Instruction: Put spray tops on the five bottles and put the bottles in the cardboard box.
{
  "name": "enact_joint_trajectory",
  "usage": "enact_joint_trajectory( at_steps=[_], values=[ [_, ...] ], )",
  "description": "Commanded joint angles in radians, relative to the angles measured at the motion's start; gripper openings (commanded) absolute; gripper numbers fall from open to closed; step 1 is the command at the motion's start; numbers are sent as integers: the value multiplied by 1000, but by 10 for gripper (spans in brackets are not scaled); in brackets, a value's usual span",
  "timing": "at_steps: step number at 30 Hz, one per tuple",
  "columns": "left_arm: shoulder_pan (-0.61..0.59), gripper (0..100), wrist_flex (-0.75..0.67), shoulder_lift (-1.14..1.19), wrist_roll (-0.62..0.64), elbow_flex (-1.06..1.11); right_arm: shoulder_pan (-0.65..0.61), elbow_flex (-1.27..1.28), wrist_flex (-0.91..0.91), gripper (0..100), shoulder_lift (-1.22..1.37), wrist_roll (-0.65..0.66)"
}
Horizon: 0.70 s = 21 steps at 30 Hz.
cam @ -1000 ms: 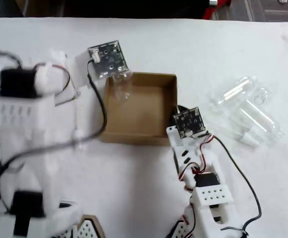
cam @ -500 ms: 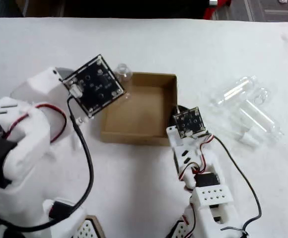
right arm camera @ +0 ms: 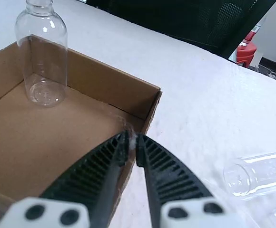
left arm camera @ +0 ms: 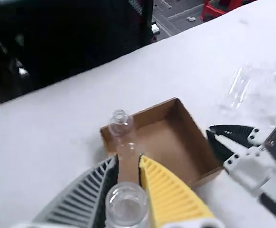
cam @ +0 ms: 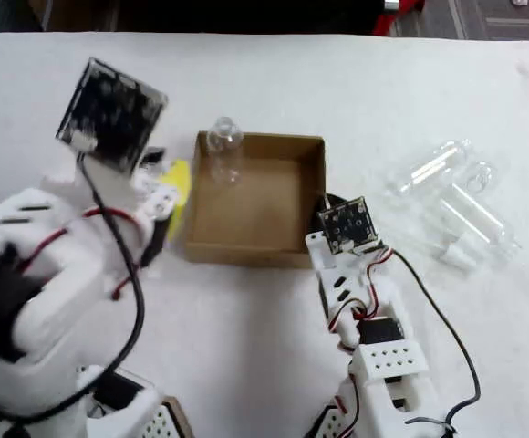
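White table (cam: 337,82): left jaws closed on a clear bottle beside the cardboard box (cam: 255,205), right jaws pinching its wall

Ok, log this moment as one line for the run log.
clear bottle uncapped, upright in cardboard box | right gripper jaws pinching box wall | left gripper outside box | other bottles on table

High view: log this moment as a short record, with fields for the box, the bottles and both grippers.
box: open cardboard box, mid-table
bottle in box: one clear bottle, upright in the far left corner, no spray top on it
loose bottles: clear bottles lying on the table to the right of the box; count unclear
left gripper: closed on a clear bottle, off the box's left side, in line with the upright bottle
right gripper: shut on the box's right wall, as far as can be seen
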Motion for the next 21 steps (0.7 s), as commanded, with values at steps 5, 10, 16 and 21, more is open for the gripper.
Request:
enact_joint_trajectory(
  at_steps=[5, 10, 16, 21],
  values=[
    [153, 22, -523, -13, 388, 367, 81, -9, -27, 17, -7, 0],
    [150, 22, -1138, -7, 325, 775, 101, -9, -28, 17, -7, -6],
    [140, 23, -1814, 8, 226, 1171, 180, -9, -87, 17, 2, -144],
    [111, 23, -1950, 229, 201, 1123, 180, -9, -87, 17, 2, -153]
  ],
)
